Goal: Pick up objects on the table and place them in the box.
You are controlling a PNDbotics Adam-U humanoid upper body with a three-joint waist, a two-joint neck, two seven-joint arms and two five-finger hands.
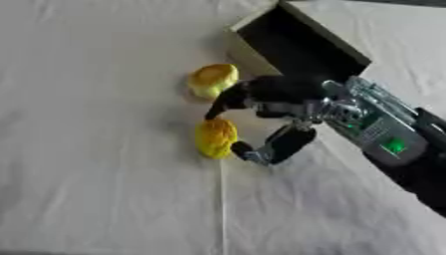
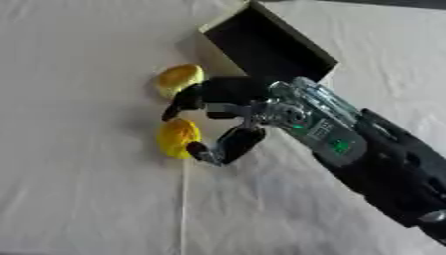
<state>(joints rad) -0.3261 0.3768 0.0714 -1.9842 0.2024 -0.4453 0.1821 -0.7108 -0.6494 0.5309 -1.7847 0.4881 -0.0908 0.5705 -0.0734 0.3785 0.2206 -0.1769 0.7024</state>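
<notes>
- Right hand spread, grasping nothing, thumb and fingers bracketing near bun.
- Far bun just beyond fingers, beside box.

Bright even light, faint shadows, whole picture soft, slightly blurred.
</notes>
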